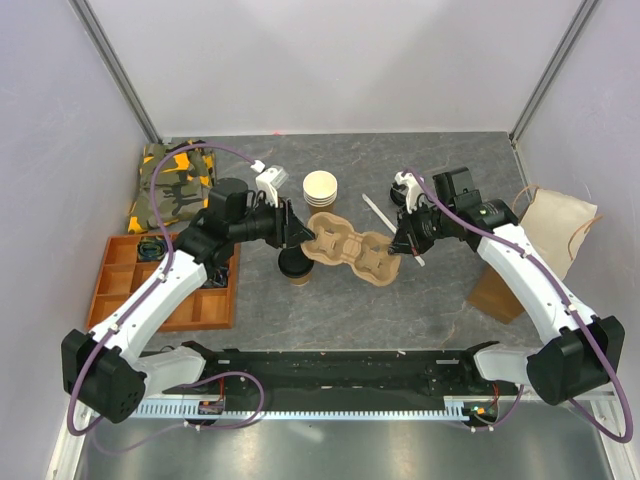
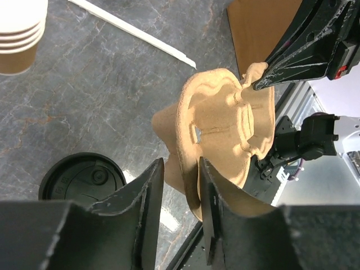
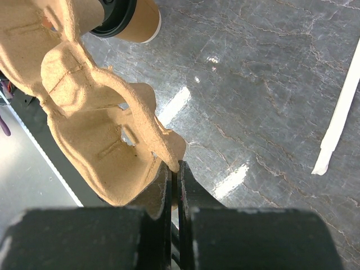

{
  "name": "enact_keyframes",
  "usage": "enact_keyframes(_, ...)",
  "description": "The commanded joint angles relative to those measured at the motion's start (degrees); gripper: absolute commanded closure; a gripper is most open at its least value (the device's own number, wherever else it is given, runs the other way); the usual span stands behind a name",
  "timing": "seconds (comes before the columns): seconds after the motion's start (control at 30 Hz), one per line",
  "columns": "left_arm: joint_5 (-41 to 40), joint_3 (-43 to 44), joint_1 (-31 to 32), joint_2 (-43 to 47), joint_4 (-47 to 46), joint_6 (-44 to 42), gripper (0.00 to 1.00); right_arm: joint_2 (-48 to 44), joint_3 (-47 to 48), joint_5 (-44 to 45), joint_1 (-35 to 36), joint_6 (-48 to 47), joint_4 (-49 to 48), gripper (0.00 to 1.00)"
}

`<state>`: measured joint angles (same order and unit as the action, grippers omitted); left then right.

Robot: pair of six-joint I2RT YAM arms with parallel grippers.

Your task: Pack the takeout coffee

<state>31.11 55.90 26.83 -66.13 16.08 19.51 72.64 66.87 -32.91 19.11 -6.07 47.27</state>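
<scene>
1 takeout coffee [image 1: 296, 268], a small brown paper cup under a round black lid, stands upright on the grey surface [image 1: 330, 310], tucked just beneath the left claw [image 1: 300, 232] and partly hidden by it from above. Right beside the cup, lifted off the surface, a moulded pulp carrier [image 1: 350, 250] hangs tilted between the 2 arms. The right claw [image 3: 174, 169] is pinched tight on the thin lip at the carrier's far end. The left claw has its jaws narrow, straddling the near wall of the carrier; whether they actually bite the pulp I cannot tell. The step in hand looks like getting a 2-sided hold on the carrier so that it can be levelled and set down for the cup. To do that well, the left claw should grip only the rim and leave the wells free. Both arms should then move together so the soft pulp does not twist or tear. The left wrist should stay above the black lid so the cup is not tipped. A stack of cups [image 1: 321, 188] stands further back and needs no handling.
</scene>
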Motion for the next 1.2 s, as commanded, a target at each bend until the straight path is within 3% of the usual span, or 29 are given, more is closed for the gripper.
enact_keyframes(0.0, 0.26, -0.44, 0.42, -0.41, -2.54, 2.2, 0.68, -1.19, 0.45, -0.32, 0.57, -0.79, -1.04, 1.0)
enact_keyframes(0.3, 0.61, -0.44, 0.42, -0.23, -2.01, 2.2, 0.91, -1.45, 0.45, 0.12, 0.75, -0.7, -0.69, 1.0)
enact_keyframes(0.4, 0.35, 0.0, 0.42, 0.03, -0.79, 1.76, 0.98, -1.28, 1.42, 1.0, 0.66, -1.58, 0.19, 0.89)
enact_keyframes(0.5, 1.14, 0.17, 0.42, 0.73, 0.53, 1.24, 0.98, -0.57, 4.49, 2.58, 0.49, -3.16, 2.64, 0.72)
enact_keyframes(0.53, 1.49, 0.26, 0.42, 0.82, 0.8, 1.15, 0.98, -0.31, 5.54, 2.76, 0.4, -4.73, 3.61, 0.54)
enact_keyframes(0.6, 2.63, 0.35, 0.33, 1.61, 1.5, 1.06, 0.98, 0.39, 8.97, 2.76, -0.48, -6.58, 6.94, 0.39)
enact_keyframes(0.63, 2.9, 0.44, 0.33, 1.88, 1.76, 0.97, 0.98, 0.57, 10.11, 2.59, -0.74, -8.85, 8.35, 0.26)
enact_keyframes(0.73, 4.57, 0.18, 0.33, 2.93, 2.47, 0.71, 0.98, 0.31, 14.77, 2.5, -2.5, -11.68, 12.84, 0.12)
enact_keyframes(1.0, 7.12, -0.7, 0.33, 6.09, 2.56, -0.17, 0.98, -6.0, 25.59, 10.83, -5.32, -21.87, 28.13, 0.05)
enact_keyframes(1.17, 7.38, -1.67, 0.24, 8.12, 1.77, 0.09, 0.98, -12.5, 27.79, 23.57, -5.32, -25.31, 36.31, 0.05)
